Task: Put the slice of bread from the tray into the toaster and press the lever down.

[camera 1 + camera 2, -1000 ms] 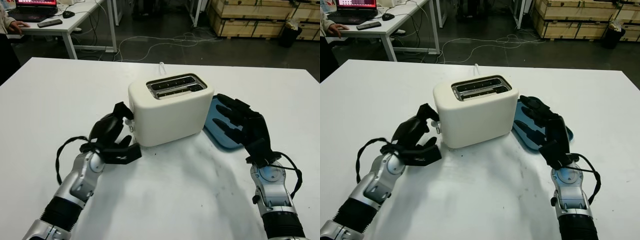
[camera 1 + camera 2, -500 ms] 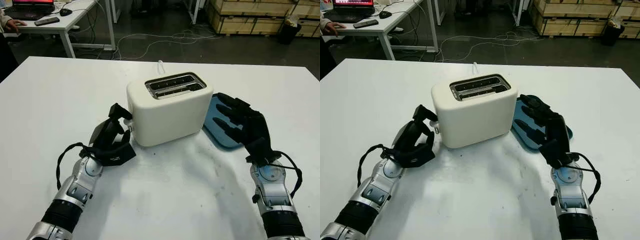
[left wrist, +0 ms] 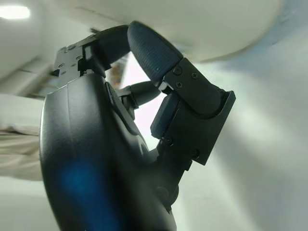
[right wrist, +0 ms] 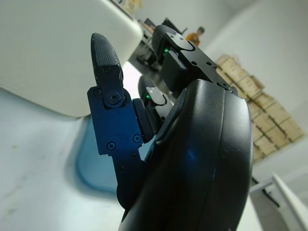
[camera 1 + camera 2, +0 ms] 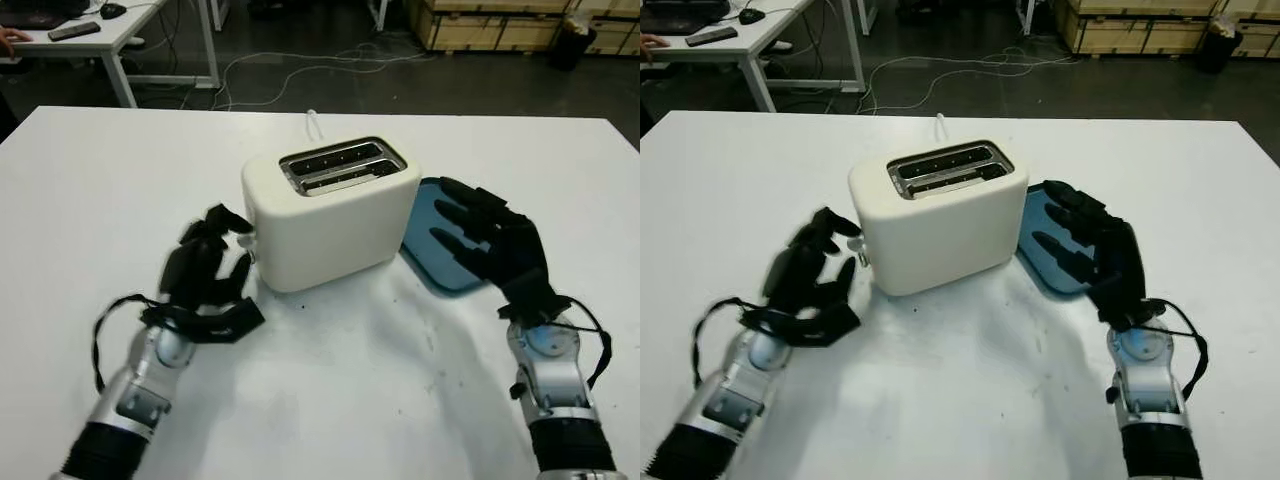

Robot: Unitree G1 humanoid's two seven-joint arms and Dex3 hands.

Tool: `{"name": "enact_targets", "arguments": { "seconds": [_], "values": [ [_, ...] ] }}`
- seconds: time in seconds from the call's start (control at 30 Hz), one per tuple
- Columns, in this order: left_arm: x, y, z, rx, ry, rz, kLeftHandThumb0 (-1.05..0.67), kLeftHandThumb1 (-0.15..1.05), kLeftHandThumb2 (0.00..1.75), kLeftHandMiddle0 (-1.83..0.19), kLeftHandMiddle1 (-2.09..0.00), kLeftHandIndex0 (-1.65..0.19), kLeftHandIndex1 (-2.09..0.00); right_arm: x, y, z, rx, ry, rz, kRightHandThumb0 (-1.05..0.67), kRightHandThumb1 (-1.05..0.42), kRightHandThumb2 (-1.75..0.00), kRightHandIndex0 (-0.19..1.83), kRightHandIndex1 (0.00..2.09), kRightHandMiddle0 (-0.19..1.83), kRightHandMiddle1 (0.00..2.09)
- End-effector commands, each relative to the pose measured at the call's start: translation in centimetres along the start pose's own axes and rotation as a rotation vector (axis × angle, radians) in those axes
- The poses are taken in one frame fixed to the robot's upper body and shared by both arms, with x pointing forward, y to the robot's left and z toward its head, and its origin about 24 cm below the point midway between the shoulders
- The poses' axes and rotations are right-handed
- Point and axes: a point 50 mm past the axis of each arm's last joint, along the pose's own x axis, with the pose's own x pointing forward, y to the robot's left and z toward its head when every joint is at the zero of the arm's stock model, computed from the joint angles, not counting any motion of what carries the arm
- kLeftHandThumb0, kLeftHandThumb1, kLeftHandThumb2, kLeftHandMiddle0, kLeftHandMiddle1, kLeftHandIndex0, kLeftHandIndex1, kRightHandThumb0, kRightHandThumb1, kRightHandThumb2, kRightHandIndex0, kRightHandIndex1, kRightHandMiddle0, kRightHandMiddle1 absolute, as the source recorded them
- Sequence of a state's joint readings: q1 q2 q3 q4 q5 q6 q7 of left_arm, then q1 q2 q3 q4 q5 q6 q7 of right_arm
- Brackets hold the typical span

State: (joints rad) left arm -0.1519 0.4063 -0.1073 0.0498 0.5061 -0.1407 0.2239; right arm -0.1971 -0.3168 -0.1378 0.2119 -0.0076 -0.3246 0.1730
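Since the left robot hand [image 5: 205, 285] sits mostly closed at the toaster's [image 5: 330, 210] left end, it should find the lever there (I can make it out) and push straight down. The right robot hand [image 5: 495, 250], open, hovers over the blue tray [image 5: 432, 262]; bread unseen, slots [image 5: 342, 167] look dark.

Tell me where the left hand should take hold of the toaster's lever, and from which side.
Come from the robot's left, where the small lever sticks out of the end wall of the toaster. It is a short stub, so a fingertip set on top, pushing down, probably suits it better than a pinch. The left hand is mostly closed beside it.
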Motion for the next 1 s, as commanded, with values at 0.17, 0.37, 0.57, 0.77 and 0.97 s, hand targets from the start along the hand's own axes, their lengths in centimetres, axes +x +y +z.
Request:
{"name": "enact_targets", "arguments": {
  "seconds": [0.17,0.37,0.57,0.77,0.97],
  "values": [
    [2.0,4.8,-0.2,0.182,-0.073,0.095,-0.79,0.71,0.96,-0.24,-1.75,-0.03,-1.7,2.0,-3.0,2.4,-0.085,-0.067,0.074,-0.37,-0.89,-0.01,0.6,0.02,0.57,0.01],
    [4.2,7.0,-0.3,0.341,-0.048,-0.042,-0.9,0.6,0.9,-0.47,-1.75,-0.18,-1.74,4.1,-5.7,4.7,-0.295,-0.106,0.142,-0.35,-0.81,0.0,0.72,0.06,0.65,0.04],
    [5.9,7.8,0.8,0.387,-0.07,-0.145,-0.96,0.46,0.84,-0.53,-1.74,-0.38,-1.54,6.0,-7.3,6.6,-0.425,-0.098,0.227,-0.34,-0.77,0.0,0.78,0.06,0.71,0.04],
    [6.9,7.8,1.7,0.412,-0.124,-0.191,-0.95,0.44,0.8,-0.59,-1.69,-0.47,-1.5,7.5,-7.9,8.1,-0.566,-0.067,0.298,-0.31,-0.76,0.0,0.79,0.04,0.74,0.03],
    [7.1,8.1,2.3,0.421,-0.159,-0.179,-0.89,0.4,0.92,-0.59,-1.64,-0.48,-1.46,8.1,-7.6,8.3,-0.669,-0.044,0.349,-0.28,-0.77,0.0,0.79,0.02,0.74,0.02]
  ]
}}
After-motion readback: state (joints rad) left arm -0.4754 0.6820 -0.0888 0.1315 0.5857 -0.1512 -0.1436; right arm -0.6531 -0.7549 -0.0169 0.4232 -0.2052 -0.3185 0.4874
